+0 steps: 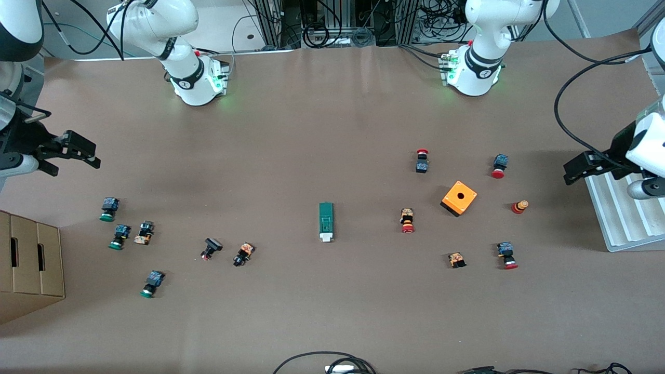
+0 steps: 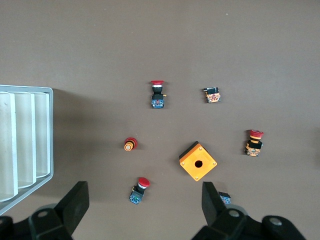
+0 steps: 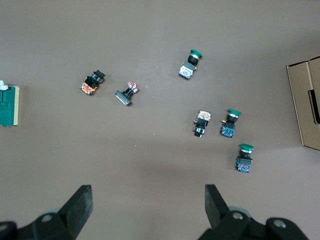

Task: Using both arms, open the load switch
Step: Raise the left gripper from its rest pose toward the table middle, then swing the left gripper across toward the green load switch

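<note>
The load switch (image 1: 326, 222) is a narrow green block with a white end piece, lying flat in the middle of the table; its white end points toward the front camera. One end of the load switch (image 3: 9, 106) shows at the edge of the right wrist view. My right gripper (image 1: 96, 156) hangs open and empty above bare table at the right arm's end. My left gripper (image 1: 567, 174) hangs open and empty at the left arm's end, beside a white tray. In the left wrist view the left gripper (image 2: 144, 192) is above a red-capped button (image 2: 139, 190), not touching it. The right gripper (image 3: 147, 192) has only bare table under it.
An orange box with a hole (image 1: 459, 198) and several red-capped buttons lie toward the left arm's end. Several green-capped buttons, such as (image 1: 108, 209), lie toward the right arm's end. A cardboard box (image 1: 28, 265) and a white ribbed tray (image 1: 623, 213) stand at the table's ends.
</note>
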Action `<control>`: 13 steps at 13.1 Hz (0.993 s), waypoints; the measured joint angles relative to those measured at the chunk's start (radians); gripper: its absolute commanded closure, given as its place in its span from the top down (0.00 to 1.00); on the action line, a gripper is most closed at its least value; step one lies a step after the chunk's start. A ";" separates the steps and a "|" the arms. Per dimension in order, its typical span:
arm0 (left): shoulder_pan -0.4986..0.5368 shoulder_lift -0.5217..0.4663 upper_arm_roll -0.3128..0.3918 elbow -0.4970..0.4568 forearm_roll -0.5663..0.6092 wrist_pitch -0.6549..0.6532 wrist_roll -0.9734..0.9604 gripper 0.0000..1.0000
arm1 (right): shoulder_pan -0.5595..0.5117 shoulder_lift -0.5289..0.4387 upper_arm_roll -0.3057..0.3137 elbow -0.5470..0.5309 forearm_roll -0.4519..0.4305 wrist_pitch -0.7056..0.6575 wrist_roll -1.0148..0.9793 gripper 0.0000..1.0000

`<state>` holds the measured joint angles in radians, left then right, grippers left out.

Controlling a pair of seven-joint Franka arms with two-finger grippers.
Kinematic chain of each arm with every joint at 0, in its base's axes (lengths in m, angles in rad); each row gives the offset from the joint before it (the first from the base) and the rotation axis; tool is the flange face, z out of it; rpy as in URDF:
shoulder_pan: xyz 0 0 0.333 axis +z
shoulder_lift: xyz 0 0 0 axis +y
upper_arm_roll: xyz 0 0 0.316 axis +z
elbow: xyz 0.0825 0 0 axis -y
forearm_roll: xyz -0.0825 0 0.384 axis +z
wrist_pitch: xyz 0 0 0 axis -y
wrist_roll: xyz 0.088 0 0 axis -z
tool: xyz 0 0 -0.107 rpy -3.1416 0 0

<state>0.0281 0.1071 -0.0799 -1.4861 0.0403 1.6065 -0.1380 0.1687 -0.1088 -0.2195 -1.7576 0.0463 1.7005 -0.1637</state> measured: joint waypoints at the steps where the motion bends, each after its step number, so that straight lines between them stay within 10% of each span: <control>1: 0.000 0.000 0.000 0.000 0.000 0.000 0.000 1.00 | 0.000 0.002 0.000 0.003 0.000 0.002 0.000 1.00; 13: -0.140 0.108 -0.033 -0.001 0.084 0.048 0.008 1.00 | -0.005 0.013 -0.001 0.013 -0.035 0.008 0.002 1.00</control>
<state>-0.1123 0.2152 -0.1132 -1.4874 0.1247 1.6540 -0.1297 0.1641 -0.0961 -0.2203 -1.7443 0.0114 1.7087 -0.1620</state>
